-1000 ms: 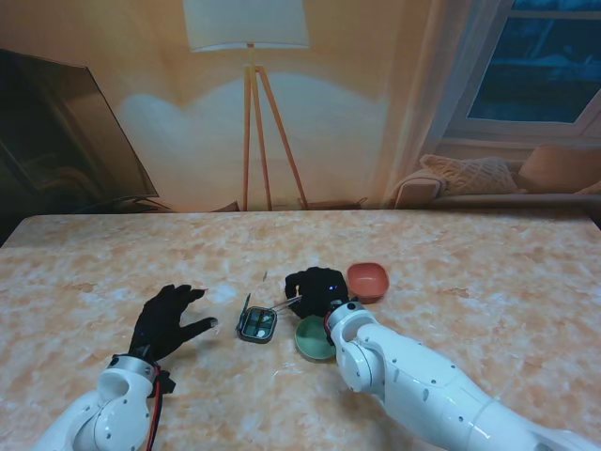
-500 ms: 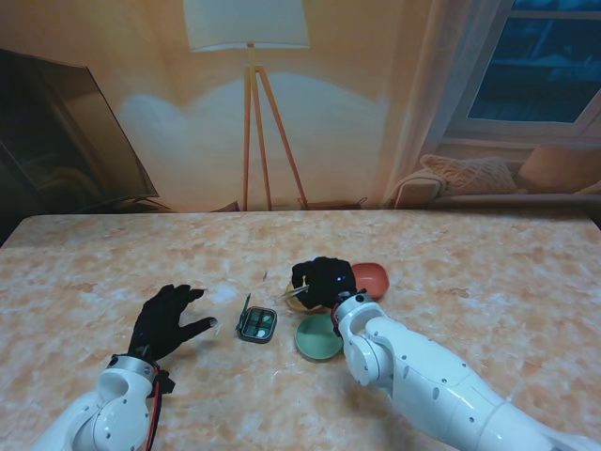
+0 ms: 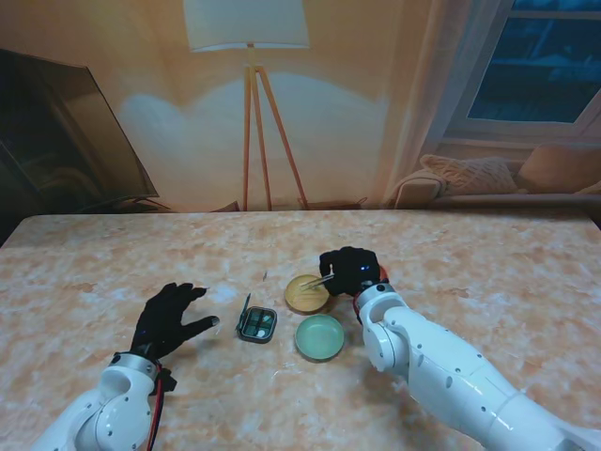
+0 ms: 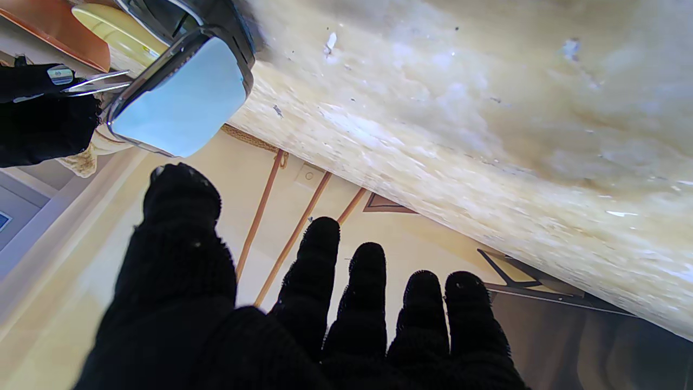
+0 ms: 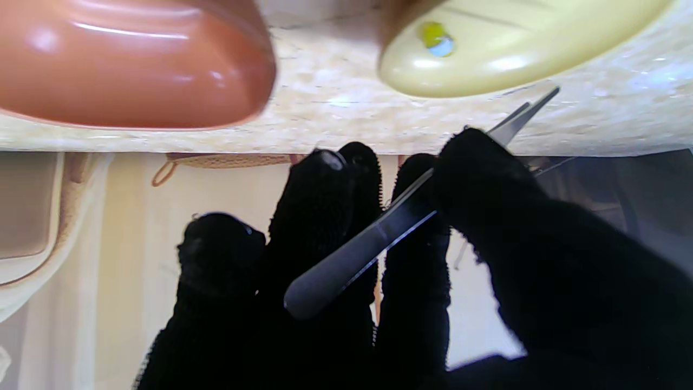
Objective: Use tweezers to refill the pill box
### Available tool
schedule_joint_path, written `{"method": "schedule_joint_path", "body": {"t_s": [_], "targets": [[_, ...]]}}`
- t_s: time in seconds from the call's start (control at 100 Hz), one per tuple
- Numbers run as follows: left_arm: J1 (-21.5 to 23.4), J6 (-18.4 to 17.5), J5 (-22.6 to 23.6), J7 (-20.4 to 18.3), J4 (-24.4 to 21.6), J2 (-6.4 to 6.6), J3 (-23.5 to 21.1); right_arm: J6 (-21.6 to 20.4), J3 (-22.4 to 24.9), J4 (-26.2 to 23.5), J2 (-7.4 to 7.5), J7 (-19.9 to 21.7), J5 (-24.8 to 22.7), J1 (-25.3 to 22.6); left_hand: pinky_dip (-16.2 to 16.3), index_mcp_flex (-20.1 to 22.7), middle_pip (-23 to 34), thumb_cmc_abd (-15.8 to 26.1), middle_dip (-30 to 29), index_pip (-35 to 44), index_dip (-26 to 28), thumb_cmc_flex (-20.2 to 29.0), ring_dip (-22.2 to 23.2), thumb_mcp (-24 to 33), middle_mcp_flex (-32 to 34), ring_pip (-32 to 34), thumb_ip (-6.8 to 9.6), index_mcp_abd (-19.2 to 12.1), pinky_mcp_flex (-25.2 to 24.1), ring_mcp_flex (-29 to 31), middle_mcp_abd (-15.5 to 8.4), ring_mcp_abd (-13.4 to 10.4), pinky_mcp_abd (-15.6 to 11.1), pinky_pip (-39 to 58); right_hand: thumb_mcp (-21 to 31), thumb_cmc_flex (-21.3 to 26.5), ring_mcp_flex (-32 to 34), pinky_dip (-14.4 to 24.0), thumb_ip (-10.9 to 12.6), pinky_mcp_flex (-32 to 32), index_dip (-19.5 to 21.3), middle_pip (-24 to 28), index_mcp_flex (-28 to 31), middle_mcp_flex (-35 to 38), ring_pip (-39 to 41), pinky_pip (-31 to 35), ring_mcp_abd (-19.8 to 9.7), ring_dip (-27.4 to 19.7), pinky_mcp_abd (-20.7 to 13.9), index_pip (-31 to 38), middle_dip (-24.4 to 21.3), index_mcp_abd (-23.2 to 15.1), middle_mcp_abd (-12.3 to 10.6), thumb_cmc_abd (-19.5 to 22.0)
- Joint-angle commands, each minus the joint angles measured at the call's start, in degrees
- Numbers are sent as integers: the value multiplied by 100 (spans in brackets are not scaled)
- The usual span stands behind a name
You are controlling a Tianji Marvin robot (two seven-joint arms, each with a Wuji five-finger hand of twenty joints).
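The pill box [image 3: 256, 324] sat open on the table [image 3: 488, 254], lid [image 4: 178, 103] raised, and everything else is placed from it. Just right of it lay the green dish [image 3: 319, 336]; farther from me than that dish, right of the box, sat the yellow dish [image 3: 302, 297], with a small yellow-and-blue pill [image 5: 435, 39] inside it. The red bowl [image 5: 130, 59] lay beyond the yellow dish on the box's right, mostly hidden behind the right hand in the stand view.

And there was the right hand [image 3: 350, 271], over the yellow dish's right rim, fingers [image 5: 476, 162] pinched on the tweezers [image 5: 390, 227]. The thumb pressed the steel blade against the curled fingers. The tips pointed toward the yellow dish; whether they touched it, I could not tell.

Left of the box, apart from it, the left hand [image 3: 169, 319] rested with fingers [image 4: 368, 292] spread and loose, holding nothing, thumb pointing toward the box.

No writing could be read on anything. Behind the table stood a lamp [image 3: 249, 113] on a wooden tripod.
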Motion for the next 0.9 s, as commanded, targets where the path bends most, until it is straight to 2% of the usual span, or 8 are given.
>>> {"method": "schedule_joint_path", "body": {"t_s": [0.0, 0.55, 0.89], "targets": [[-2, -15, 21, -84, -3, -6, 6, 46, -10, 103, -7, 61, 17, 24, 82, 115, 23, 203, 54, -91, -68, 71, 22, -103, 61, 61, 130, 32, -54, -17, -89, -139, -226, -65, 162, 237, 16, 22, 63, 39, 91, 32, 239, 122, 92, 98, -392, 51, -311, 419, -3, -374, 399, 331], [-3, 8, 3, -105, -4, -6, 16, 215, -305, 646, -140, 26, 185, 343, 93, 115, 30, 203, 57, -83, -69, 72, 25, -100, 69, 64, 130, 18, -53, -11, -93, -139, -227, -46, 135, 133, -58, 4, 43, -8, 97, 16, 139, 17, 50, 55, -372, 41, -303, 376, 18, -324, 411, 280], [-4, 50, -28, -122, -15, -10, 17, 209, -452, 769, -210, 58, 291, 417, 93, 118, 33, 215, 58, -78, -69, 57, 28, -104, 79, 68, 130, 1, -52, -4, -97, -140, -227, -46, 129, 71, -148, -12, 37, -83, 110, -4, 62, -67, 21, 10, -333, 34, -249, 337, 36, -263, 427, 282]]}}
